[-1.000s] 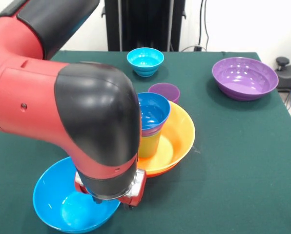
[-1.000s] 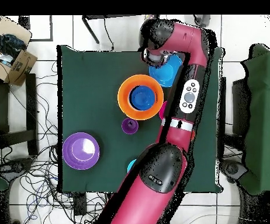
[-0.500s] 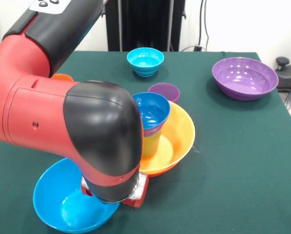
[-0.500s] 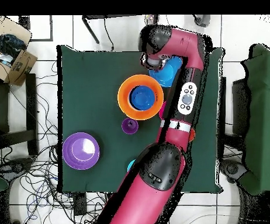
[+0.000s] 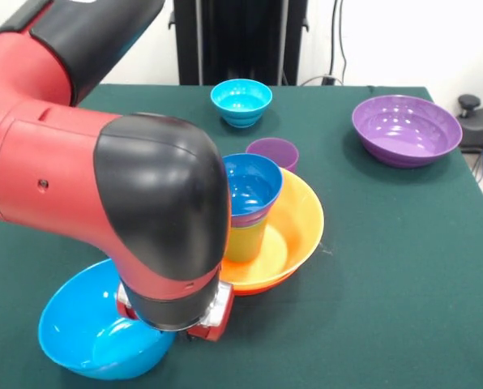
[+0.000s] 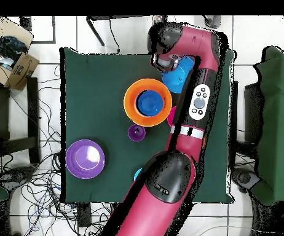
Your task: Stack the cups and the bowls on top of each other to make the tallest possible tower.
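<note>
The tower stands mid-table: a broad yellow-orange bowl (image 5: 298,223) (image 6: 131,101) holds a lime green cup (image 5: 246,241), topped by a dark blue cup (image 5: 254,185) (image 6: 149,101). A purple cup (image 5: 272,151) (image 6: 136,132) stands just behind it. The sky-blue bowl (image 5: 83,336) (image 6: 181,75) sits tilted at the front left. My gripper (image 5: 173,329) (image 6: 166,64) is at that bowl's right rim, shut on it; the arm hides the contact. A small cyan bowl (image 5: 241,100) and a large purple bowl (image 5: 405,128) (image 6: 85,158) stand apart on the green cloth.
My bulky red and black arm (image 5: 104,186) covers the table's left half in the front view. In the overhead view a sliver of magenta (image 6: 171,115) peeks out beside the arm. Cardboard boxes (image 6: 12,52) and cables lie on the floor off the table.
The gripper dipped to the sky-blue bowl's rim, then shifted left in the front view. The bowl has moved with it and now tilts. The tower and other pieces stayed put.
</note>
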